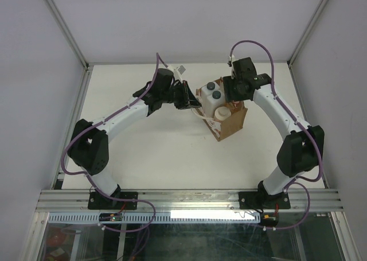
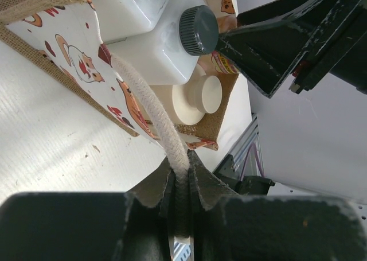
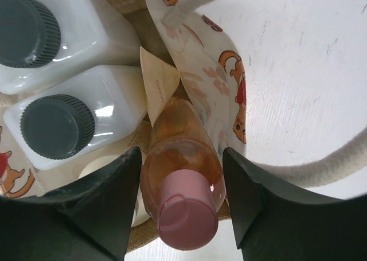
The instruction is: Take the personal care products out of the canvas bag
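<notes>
Right wrist, peach bottle (image 3: pixel 183 178) between right jaws, left jaws pinching handle (image 2: pixel 150 109)

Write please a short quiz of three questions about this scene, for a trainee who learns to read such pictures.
1. True or false: the left gripper is shut on a cream rope handle of the small brown canvas bag.
2. How many white squarish bottles with dark caps show in the bag?
3. Which thing stands between the fingers of the right gripper? A. the slim peach-orange bottle with pink cap; B. a white squarish bottle; C. nothing.
Key: 1 true; 2 two; 3 A.
</notes>
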Available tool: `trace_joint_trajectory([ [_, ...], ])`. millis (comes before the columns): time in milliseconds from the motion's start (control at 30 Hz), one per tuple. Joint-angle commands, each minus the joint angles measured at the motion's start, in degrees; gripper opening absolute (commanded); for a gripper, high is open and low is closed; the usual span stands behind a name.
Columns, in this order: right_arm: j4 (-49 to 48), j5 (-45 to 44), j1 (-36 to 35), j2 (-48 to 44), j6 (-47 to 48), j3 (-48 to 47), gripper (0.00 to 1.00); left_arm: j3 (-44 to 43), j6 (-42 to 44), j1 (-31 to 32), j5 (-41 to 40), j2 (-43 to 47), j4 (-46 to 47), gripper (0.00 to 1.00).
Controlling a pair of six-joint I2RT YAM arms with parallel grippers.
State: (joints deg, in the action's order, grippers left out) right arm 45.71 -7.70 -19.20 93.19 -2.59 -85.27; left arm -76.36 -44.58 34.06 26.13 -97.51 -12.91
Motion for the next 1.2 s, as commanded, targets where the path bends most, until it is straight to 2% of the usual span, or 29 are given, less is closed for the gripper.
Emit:
trace_joint_trajectory([
  [0,-5.1,0.6,0.3,-3.8,-0.1,1.9,0.62,-2.0,-1.1,-0.1,2.5,-0.2,1.2,0.02],
  [433,-27.1,4.5,1.9,-17.1,1.1,19.0,0.57,-2.6,-0.7,-0.1,4.1,-1.3,1.2,0.0],
  [533,-31.7,6.5,2.3,-18.2,2.2,22.8,0.61,-2.9,-0.5,-0.1,4.6,-1.8,1.2,0.0],
  [600,-33.6,7.1,2.3,-18.3,2.5,24.0,0.55,-3.1,-0.4,-0.1,4.8,-2.0,1.2,0.0],
  [667,-36.0,7.5,2.4,-18.8,3.0,25.4,0.42,-3.5,-0.4,-0.1,5.1,-2.3,1.0,0.0],
  [733,-38.5,7.9,2.4,-19.5,3.9,27.0,0.39,-4.0,-0.1,-0.1,5.2,-2.5,0.3,0.0],
  [1167,-43.5,8.2,2.3,-19.9,5.4,33.0,0.45,-5.4,-1.1,-0.1,5.6,-4.0,-0.1,0.0],
])
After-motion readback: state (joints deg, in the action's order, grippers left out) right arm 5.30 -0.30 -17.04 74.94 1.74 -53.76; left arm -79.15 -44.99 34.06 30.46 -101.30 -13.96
